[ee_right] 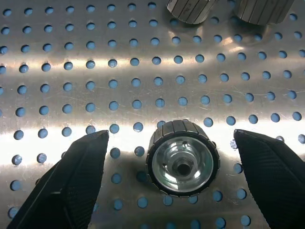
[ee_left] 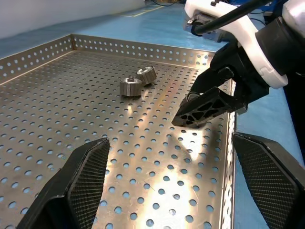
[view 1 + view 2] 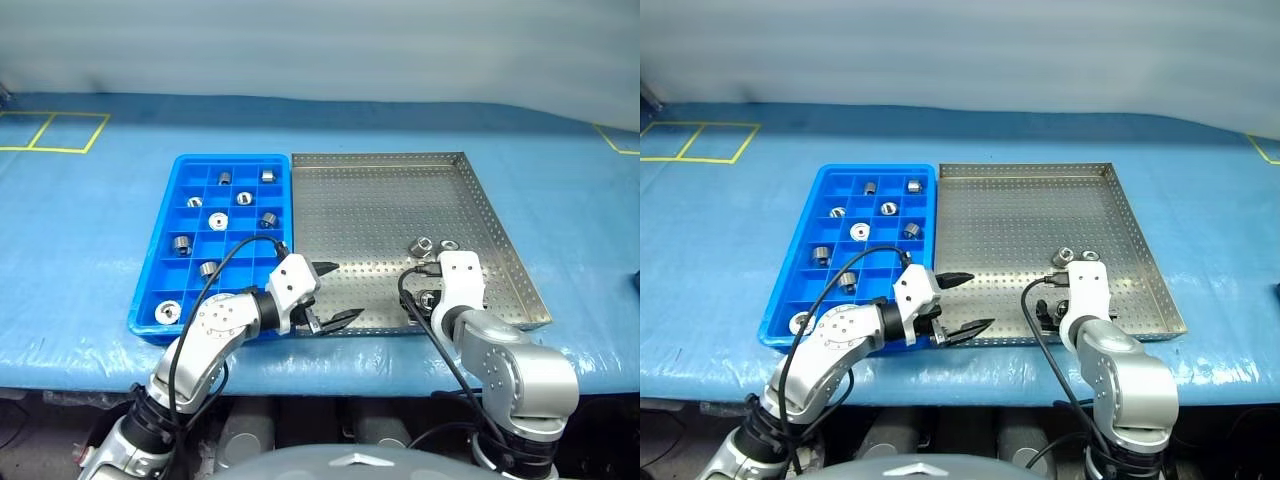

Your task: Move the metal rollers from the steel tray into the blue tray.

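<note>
Roller [image 1: 183, 162] lies on the steel tray [image 3: 380, 200] between the right hand's [image 1: 171, 176] open, empty fingers, awaiting closure; left hand [image 3: 330, 293] open, empty.

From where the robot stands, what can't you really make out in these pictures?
- The roller between the right pincer fingers: in the head views the pincer's white body partly hides it.
- Two rollers beyond it: cut off by the right wrist view's edge.
- Rollers in the blue tray: too small to read any detail; the left arm covers its near corner.
- The steel tray: its near rim is partly behind both arms.
</note>
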Robot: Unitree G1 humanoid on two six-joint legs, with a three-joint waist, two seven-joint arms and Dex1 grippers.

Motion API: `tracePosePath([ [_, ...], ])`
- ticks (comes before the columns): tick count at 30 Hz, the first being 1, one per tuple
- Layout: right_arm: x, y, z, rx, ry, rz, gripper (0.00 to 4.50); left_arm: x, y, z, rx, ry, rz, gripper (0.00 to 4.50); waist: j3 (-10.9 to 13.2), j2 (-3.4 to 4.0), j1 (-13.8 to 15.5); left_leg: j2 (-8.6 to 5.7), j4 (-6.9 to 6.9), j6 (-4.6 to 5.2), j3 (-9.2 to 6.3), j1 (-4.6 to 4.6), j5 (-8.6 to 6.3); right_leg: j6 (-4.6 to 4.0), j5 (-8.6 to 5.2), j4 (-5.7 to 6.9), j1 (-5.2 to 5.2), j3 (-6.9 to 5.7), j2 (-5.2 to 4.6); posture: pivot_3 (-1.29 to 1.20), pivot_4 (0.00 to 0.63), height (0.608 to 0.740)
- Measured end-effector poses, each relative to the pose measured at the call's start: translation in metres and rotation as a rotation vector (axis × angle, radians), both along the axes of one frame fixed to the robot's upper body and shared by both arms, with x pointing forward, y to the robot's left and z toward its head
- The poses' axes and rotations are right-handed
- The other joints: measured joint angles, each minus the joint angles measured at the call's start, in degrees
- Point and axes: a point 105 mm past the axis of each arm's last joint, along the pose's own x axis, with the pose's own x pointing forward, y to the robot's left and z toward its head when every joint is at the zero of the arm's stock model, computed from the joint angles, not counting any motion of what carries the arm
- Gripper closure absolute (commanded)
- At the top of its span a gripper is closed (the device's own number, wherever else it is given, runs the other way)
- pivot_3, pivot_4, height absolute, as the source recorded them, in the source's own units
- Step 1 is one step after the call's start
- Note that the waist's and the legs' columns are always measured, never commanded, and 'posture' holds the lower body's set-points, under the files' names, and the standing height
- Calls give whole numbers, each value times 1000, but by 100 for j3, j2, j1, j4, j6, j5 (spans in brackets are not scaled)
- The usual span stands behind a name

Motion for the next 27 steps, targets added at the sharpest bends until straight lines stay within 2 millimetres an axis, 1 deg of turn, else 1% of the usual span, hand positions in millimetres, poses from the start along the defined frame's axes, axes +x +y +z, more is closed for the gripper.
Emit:
tracePosePath([
  [4,2,1,-1,-9,11,25,2212,-1,1,-3,2,10,6,0,0,0,10,0,-1,0,0,0,0,0,0,-2,0,0,0,152,150,740],
  [5,3,1,-1,-11,10,28,2609,-2,2,-4,3,14,9,0,0,0,15,0,-2,0,0,-1,0,0,0,-2,-1,-1,0,162,150,740],
  [6,4,2,0,-16,7,35,2781,-2,2,-4,3,15,15,0,0,0,19,0,-3,0,0,-1,0,0,0,-2,-1,-1,0,172,150,740],
  [10,13,10,9,-35,-29,85,2781,1,7,-3,-14,9,70,0,3,3,44,1,-3,0,0,-1,0,0,0,-1,-3,-1,1,205,150,740],
  [13,32,26,26,-62,-124,189,2781,7,17,4,-32,-20,143,0,7,7,62,1,-2,0,1,0,0,0,0,-1,-2,-2,1,252,150,740],
  [15,45,40,39,-86,-198,275,2781,13,28,9,-46,-47,212,0,9,8,98,1,-5,0,-2,0,0,0,0,-2,-2,-4,2,268,150,740],
  [20,69,81,58,-89,-319,453,2781,22,59,20,-57,-99,369,0,11,6,236,-10,-20,0,-5,-3,0,-1,-2,-7,-4,-6,5,340,150,740],
  [24,88,116,76,-59,-445,560,2781,21,87,26,-44,-132,494,0,13,6,391,-32,-29,0,-8,-3,0,-1,-3,-9,-7,-9,5,407,150,740],
  [26,92,129,80,-46,-486,596,2781,19,94,28,-41,-143,529,0,13,7,474,-33,-32,0,-9,-3,0,-2,-5,-10,-7,-10,4,455,150,740],
  [27,95,141,81,-22,-504,627,2781,17,100,29,-38,-148,556,0,13,7,525,-33,-33,0,-10,-4,0,-2,-5,-11,-6,-10,4,455,150,740],
])
